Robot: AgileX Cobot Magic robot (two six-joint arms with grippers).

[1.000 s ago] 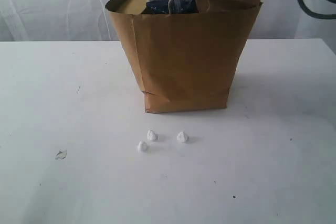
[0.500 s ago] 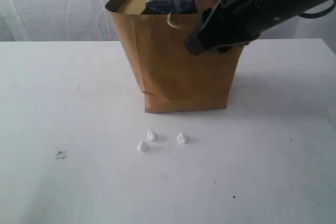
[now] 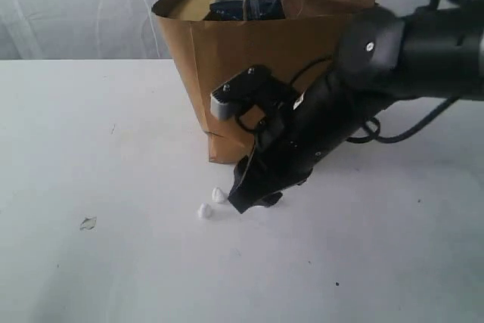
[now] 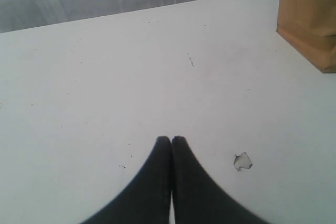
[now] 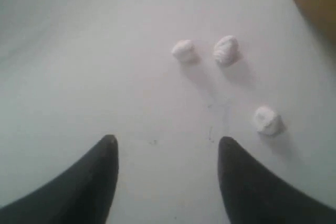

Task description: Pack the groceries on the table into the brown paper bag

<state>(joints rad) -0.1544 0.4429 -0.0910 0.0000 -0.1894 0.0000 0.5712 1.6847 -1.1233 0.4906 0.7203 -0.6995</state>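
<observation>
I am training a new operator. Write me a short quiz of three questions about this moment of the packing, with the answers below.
1. True or false: the left fingers are shut, with nothing between them.
2. How many small white lumps lie on the table outside the brown paper bag? A) one B) three C) six
3. Fill in: the right fingers, close to the lumps, stand ___ (open or shut).
Key: 1 true; 2 B; 3 open.

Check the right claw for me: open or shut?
Open. The right wrist view shows the right claw with fingers apart, bare table between them, nothing held; the small white lumps lie beyond it.
</observation>
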